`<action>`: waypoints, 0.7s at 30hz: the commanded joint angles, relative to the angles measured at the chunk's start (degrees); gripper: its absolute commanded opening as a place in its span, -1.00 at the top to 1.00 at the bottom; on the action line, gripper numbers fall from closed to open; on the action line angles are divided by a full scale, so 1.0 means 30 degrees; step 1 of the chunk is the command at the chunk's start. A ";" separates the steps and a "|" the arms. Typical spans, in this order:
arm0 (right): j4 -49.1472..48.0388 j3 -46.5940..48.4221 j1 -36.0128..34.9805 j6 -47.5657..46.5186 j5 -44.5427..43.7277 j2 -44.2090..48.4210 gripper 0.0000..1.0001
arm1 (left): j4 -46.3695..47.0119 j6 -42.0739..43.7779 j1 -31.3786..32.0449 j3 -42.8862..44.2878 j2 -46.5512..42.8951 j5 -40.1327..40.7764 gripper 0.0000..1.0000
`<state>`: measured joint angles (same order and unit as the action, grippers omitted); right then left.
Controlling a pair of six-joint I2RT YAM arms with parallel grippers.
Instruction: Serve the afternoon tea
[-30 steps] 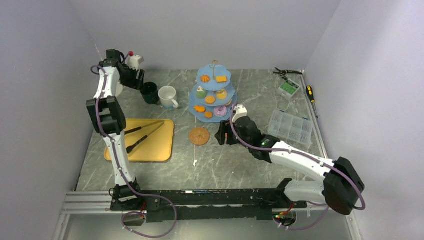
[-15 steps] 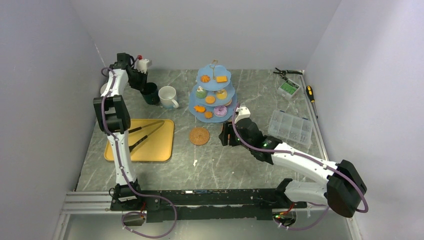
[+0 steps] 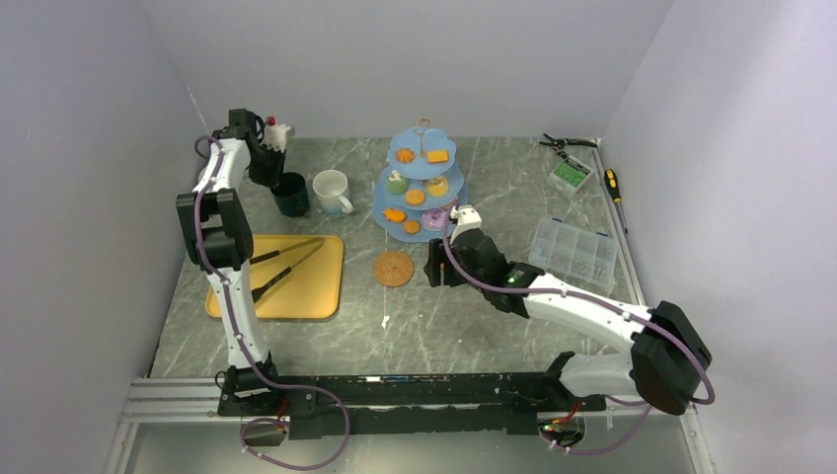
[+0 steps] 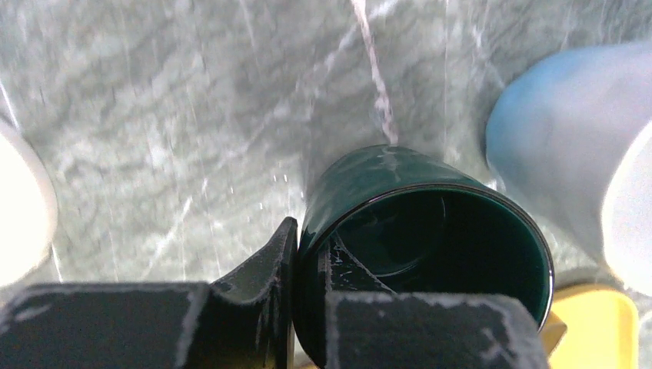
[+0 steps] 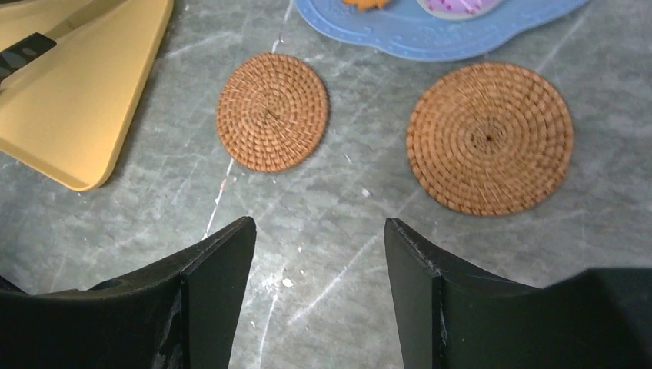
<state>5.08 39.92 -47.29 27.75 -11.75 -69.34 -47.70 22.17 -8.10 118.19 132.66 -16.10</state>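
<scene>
The dark green mug (image 3: pixel 292 195) stands at the back left of the table. My left gripper (image 4: pixel 307 261) is shut on the dark green mug's (image 4: pixel 415 207) rim, one finger outside the wall and one inside. A white mug (image 3: pixel 331 190) stands just right of it. The light-blue three-tier stand (image 3: pixel 422 188) holds orange biscuits (image 3: pixel 405 155), a cupcake (image 3: pixel 397 183) and a doughnut (image 3: pixel 435 219). My right gripper (image 5: pixel 319 238) hangs open and empty over bare table, in front of the stand's bottom tier (image 5: pixel 430 34).
Two wicker coasters (image 5: pixel 272 111) (image 5: pixel 490 138) lie just beyond my right fingers. A yellow tray (image 3: pixel 316 291) with black tongs (image 3: pixel 281 267) lies at the left. A clear parts box (image 3: pixel 572 250), a green box (image 3: pixel 570 175), a screwdriver (image 3: pixel 614 185) and pliers (image 3: pixel 568 143) sit at the right.
My left gripper went down slightly over the dark green mug and shut on its rim. My right arm barely moved.
</scene>
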 commanded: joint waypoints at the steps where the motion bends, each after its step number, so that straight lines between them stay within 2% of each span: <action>1: -0.1233 0.2354 -0.0437 -0.1318 -0.0206 -0.1455 -0.36 | -0.2271 -0.1300 -0.0101 -0.0609 -0.3589 0.0475 0.94; 11: -0.2246 0.8601 -0.2010 -0.5055 0.1097 -0.6222 -0.70 | -0.3378 -0.2985 0.0082 -0.5793 -0.9833 0.0238 0.94; 16: -0.1845 1.1786 -0.2528 -0.7199 0.3647 -0.8353 -0.86 | -0.3017 -0.3576 0.1278 -0.8092 -1.2606 0.0658 0.94; 19: -0.0443 1.4264 -0.2696 -0.7737 0.5818 -0.9465 -0.98 | -0.2964 -0.4240 0.2070 -0.8962 -1.3533 0.1229 0.94; 21: 0.0451 1.5645 -0.2882 -0.7978 0.6754 -1.0366 -0.99 | -0.2910 -0.4852 0.2445 -0.9339 -1.3977 0.1444 0.95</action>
<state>3.51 78.32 -55.05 8.23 -0.19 -97.76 -57.25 12.40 -3.03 91.57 94.78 -12.40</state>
